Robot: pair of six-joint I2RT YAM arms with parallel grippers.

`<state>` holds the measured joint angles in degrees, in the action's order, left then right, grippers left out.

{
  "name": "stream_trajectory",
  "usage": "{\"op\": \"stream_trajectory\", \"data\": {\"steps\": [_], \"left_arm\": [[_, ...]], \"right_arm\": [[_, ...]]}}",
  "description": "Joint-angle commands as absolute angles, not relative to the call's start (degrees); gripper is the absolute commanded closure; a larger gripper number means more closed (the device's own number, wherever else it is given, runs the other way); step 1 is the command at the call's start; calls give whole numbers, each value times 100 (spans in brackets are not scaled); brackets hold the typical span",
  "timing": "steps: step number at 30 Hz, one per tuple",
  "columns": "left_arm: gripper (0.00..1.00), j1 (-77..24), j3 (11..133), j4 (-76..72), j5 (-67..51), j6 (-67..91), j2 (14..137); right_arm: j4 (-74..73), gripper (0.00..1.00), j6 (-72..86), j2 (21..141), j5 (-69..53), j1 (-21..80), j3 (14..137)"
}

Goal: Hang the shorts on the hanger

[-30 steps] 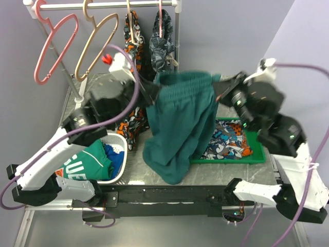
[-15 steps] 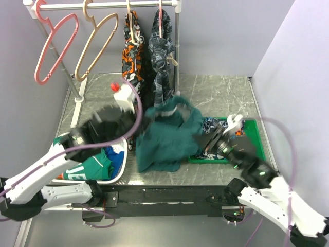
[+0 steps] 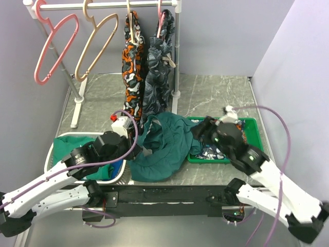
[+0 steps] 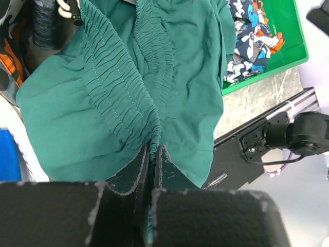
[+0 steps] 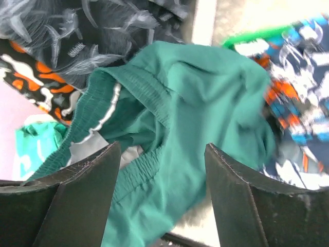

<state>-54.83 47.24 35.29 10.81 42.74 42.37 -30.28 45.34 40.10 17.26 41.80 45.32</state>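
**Two-arm rig at a grey marbled surface (image 3: 216, 98).** The dark green shorts (image 3: 165, 146) lie in a crumpled heap between the two claws. One edge is draped over the rim of the green tray (image 4: 297, 38) near the right claw. The tan hanger (image 3: 96, 43) hangs empty on the rail (image 3: 108, 6), well apart from both claws, beyond and to the left of the left one. Camouflage shorts (image 3: 132, 72) hang from the same rail just beyond the heap. The left claw (image 4: 154, 150) is pinched tight on a fold of the gathered elastic waistband. The right claw (image 5: 162, 149) is spread wide above the heap and holds nothing.

Likely failure modes:
- **(a) Collapsed waistband.** With only one pinch point, a lift would probably let the waistband collapse into a rope, leaving no open waist or leg for the hanger to enter.
- **(b) Wrong layer.** The right claw faces several overlapping layers. Closing there may catch a leg, or two thicknesses at once, and not the waistband, so the garment twists when spread.
- **(c) Dragged clothes.** Fabric lying over the tray may drag the patterned clothes (image 4: 247, 36) out with it.
- **(d) Snag or knock.** The route to the hanger passes the camouflage shorts, which may snag. The hanger rests only by its hook and may swing or drop if pushed.
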Motion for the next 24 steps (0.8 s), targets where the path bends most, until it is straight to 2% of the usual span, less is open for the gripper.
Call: {"op": "stream_trajectory", "data": {"steps": [1, 7, 13, 24], "left_arm": [[99, -5476, 4895, 3392, 1072, 4552, 4105], [99, -5476, 5010, 3507, 1142, 4597, 4087], [99, -5476, 5212, 3665, 1186, 4570, 4052], [99, -5476, 5616, 4016, 1371, 4509, 4026]], "right_arm": [[-2331, 28, 3403, 4929, 2092, 4578, 5070], [-1583, 29, 2190, 7017, 2145, 5212, 6002], [-1468, 22, 1723, 8479, 2390, 5212, 6732], [-1591, 24, 1714, 9703, 2409, 5036, 7576]]}}
